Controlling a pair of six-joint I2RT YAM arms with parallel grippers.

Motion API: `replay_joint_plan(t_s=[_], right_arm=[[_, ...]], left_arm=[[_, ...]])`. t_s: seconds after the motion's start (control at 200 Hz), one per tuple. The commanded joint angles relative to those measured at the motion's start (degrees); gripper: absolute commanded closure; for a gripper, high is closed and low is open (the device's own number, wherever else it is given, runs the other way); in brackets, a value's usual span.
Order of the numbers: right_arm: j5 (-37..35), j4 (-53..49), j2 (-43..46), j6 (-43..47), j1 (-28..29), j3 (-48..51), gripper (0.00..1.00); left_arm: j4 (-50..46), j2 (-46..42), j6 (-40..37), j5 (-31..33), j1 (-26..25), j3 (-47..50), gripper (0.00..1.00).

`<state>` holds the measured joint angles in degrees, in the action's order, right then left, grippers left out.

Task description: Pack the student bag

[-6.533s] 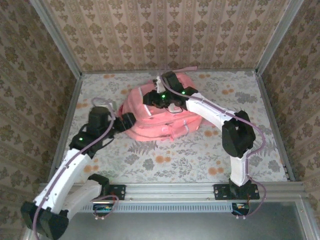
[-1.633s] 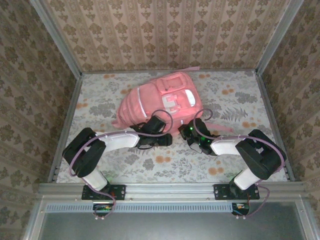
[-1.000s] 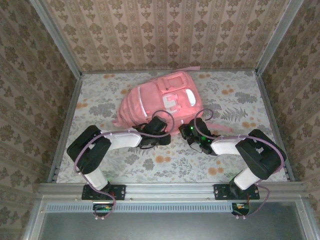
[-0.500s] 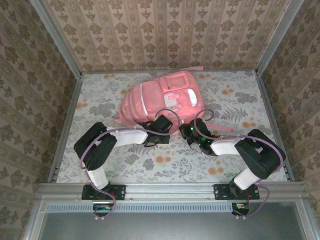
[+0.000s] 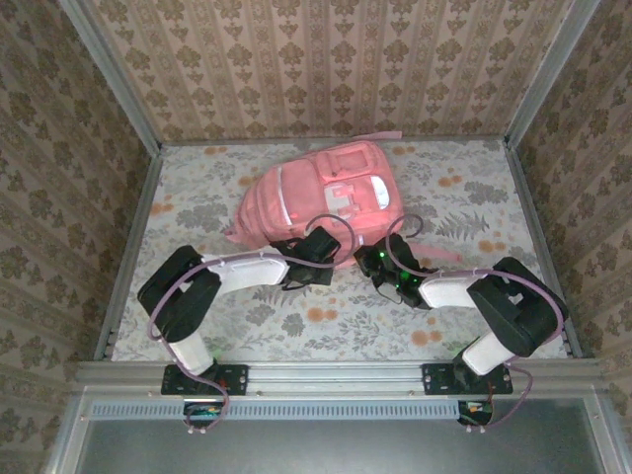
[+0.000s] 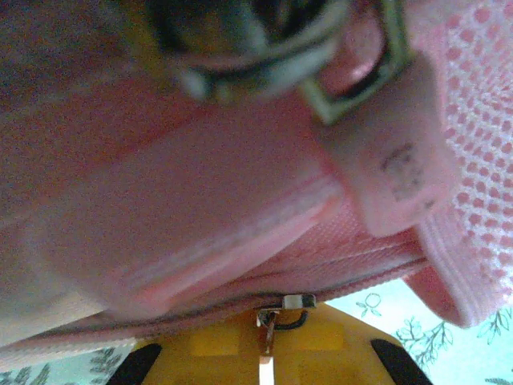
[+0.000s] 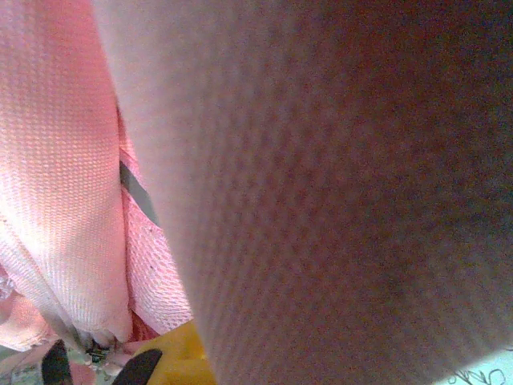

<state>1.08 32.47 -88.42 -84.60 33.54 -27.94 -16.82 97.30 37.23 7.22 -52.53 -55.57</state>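
Note:
The student bag, a large pink backpack, lies front-up at the back middle of the table. My left gripper is at its near edge. In the left wrist view its yellow fingers are pressed together, shut on the small metal zip pull that hangs from the slider on the bag's zip. My right gripper is at the bag's near right corner. A broad pink strap crosses its jaws and hides most of one yellow finger; it is shut on that strap.
The table has a floral cloth and papered walls on three sides. A loose pink strap trails right of the right gripper, and another sticks out at the back wall. Both forearms lie low across the near half.
The left gripper's jaws have closed onto the zip pull. The left arm has moved well down and to the right and the bag has turned a little. The right gripper has come down to the bag's near right corner.

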Motion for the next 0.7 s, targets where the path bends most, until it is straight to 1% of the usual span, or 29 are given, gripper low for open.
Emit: replay_joint_plan(t_s=[0.0, 0.29, 0.46, 0.695], right_arm=[[-2.56, -5.97, 1.81, 3.09, -1.99, 0.74, 1.0], [-2.78, -9.0, 1.61, 5.85, -4.9, -0.48, 1.0], [-2.99, -12.29, 2.41, 8.57, -8.44, -1.3, 1.0], [-3.71, -18.44, 1.1, 13.22, -13.5, -5.56, 1.0]], left_arm=[[-7.8, -3.31, -1.19, 5.89, 0.86, 1.86, 0.98], [-10.15, -8.26, -1.21, 6.17, 2.38, 5.58, 0.98], [-10.54, -11.8, -0.84, 5.31, 3.94, 8.72, 0.98], [-11.13, -16.55, -1.07, 3.94, 6.88, 12.24, 0.98]])
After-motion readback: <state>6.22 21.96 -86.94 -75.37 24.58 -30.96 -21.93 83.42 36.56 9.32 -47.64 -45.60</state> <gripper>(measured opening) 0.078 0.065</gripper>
